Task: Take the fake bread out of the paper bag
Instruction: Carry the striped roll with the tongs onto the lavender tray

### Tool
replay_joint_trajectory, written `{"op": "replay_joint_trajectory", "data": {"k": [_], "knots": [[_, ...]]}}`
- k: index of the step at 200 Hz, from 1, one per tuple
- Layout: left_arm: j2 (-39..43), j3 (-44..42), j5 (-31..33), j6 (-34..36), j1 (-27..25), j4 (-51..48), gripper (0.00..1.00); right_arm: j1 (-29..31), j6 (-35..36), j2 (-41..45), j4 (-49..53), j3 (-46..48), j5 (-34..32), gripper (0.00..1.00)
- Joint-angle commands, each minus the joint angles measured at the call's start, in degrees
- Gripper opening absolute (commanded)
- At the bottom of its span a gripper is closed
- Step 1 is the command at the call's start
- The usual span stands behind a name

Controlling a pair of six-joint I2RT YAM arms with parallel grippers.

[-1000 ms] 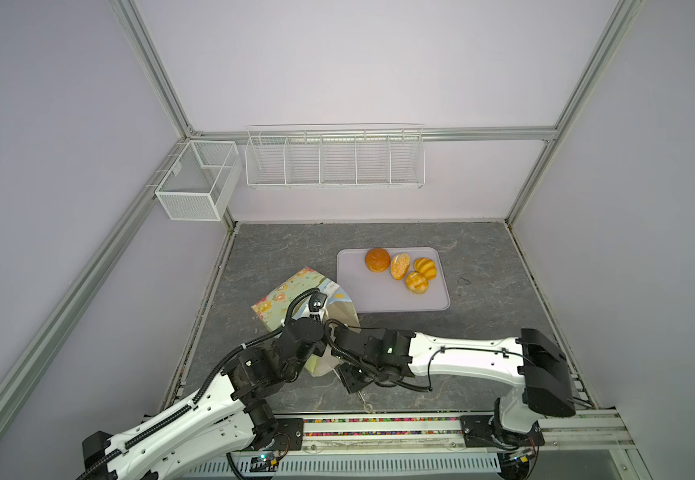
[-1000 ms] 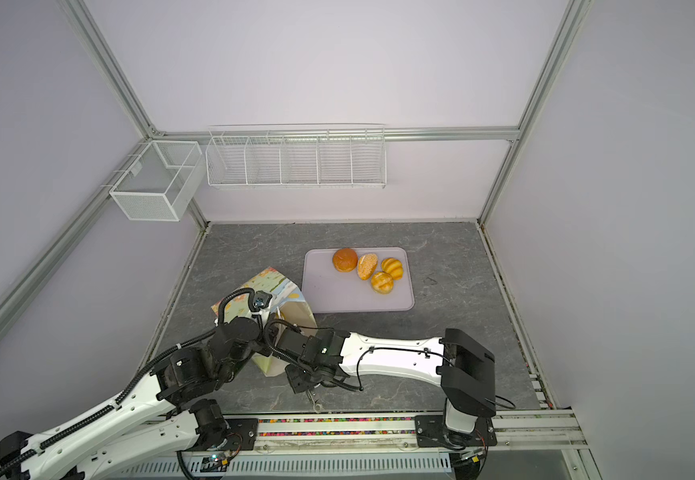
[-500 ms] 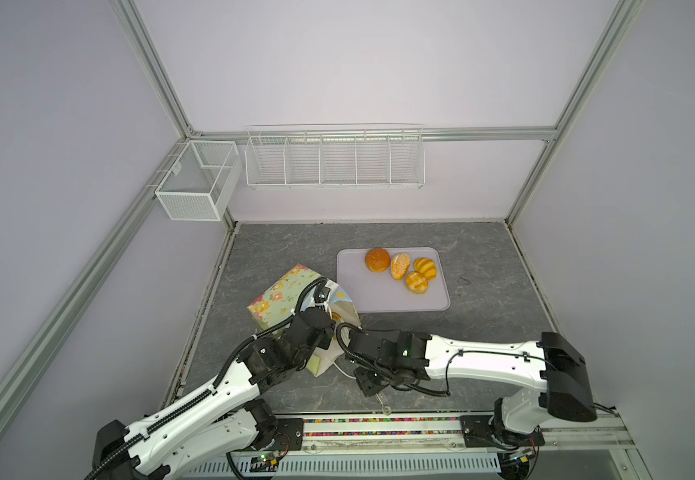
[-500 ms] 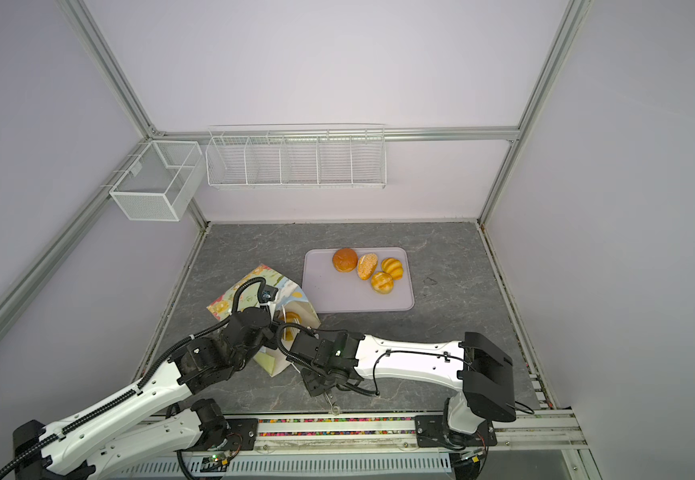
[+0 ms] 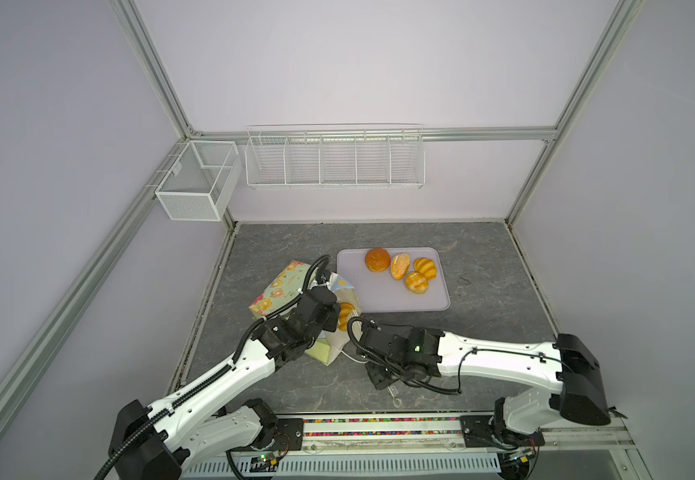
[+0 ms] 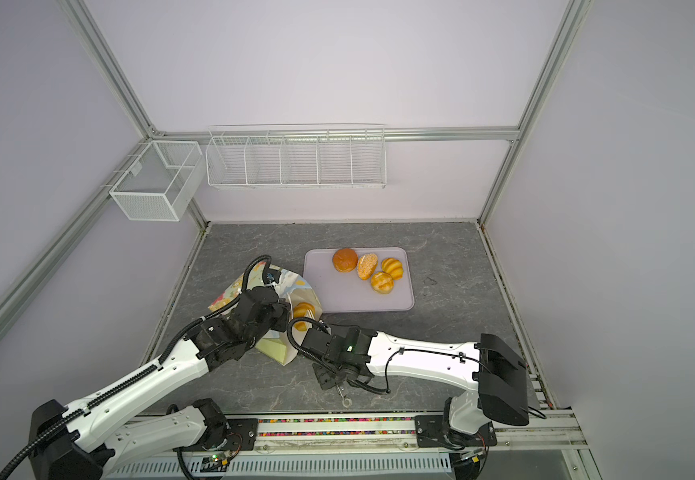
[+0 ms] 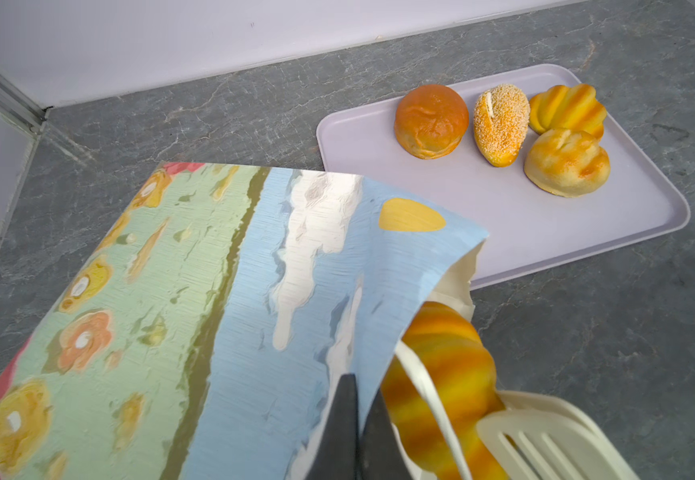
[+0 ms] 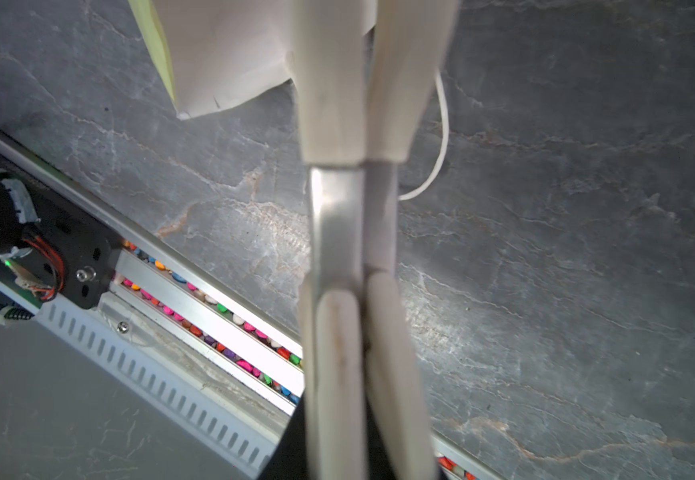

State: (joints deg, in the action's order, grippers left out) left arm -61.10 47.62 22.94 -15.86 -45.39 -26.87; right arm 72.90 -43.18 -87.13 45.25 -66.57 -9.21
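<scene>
My left pincer [image 7: 356, 419] is clamped on the rim of the paper bag [image 7: 212, 291]. A striped loaf [image 7: 441, 365] pokes out just beside it, under the cord handle [image 7: 424, 386]. My right pincer [image 5: 380, 376] clamps tongs [image 7: 545, 442] at that loaf. Four breads [image 7: 499, 124] sit on the tray [image 7: 483, 216] beyond.

On the bag [image 7: 212, 311]: blue sky with white clouds, green meadow dotted with orange and yellow flowers; pale green side, white lining. Glossy yellow banded with orange on the loaf [image 7: 441, 365]. Brown-orange on the bun [image 7: 431, 120], pale seed speckles over the oval roll [image 7: 500, 122], yellow-orange stripes on two rolls [image 7: 566, 108]. Cream and steel tongs [image 8: 333, 83], pale lilac tray [image 7: 503, 216], grey veined tabletop [image 5: 483, 257].
</scene>
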Motion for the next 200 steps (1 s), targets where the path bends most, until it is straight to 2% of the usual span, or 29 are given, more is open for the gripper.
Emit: {"op": "replay_joint_trajectory", "data": {"k": [1,73,117,162,200], "knots": [[-1.3,2.4,-2.4,-3.4,2.5,-0.4,0.0,-1.5,1.0,3.1,-0.1,1.3,-2.8,0.07],[-2.2,3.0,-8.2,-5.0,9.2,0.3,0.0,-8.2,3.4,9.8,2.5,4.0,-5.4,0.06],[-0.9,3.4,-8.7,-4.4,10.0,-0.7,0.0,-17.0,7.6,11.8,1.9,7.3,-2.5,0.06],[1.2,3.9,-8.6,-3.7,10.2,-2.4,0.0,-26.9,13.7,6.0,-2.7,8.4,5.1,0.06],[2.8,4.2,-8.0,-2.6,10.3,-3.9,0.0,-30.8,16.9,-1.6,-5.3,5.8,9.0,0.06]]}}
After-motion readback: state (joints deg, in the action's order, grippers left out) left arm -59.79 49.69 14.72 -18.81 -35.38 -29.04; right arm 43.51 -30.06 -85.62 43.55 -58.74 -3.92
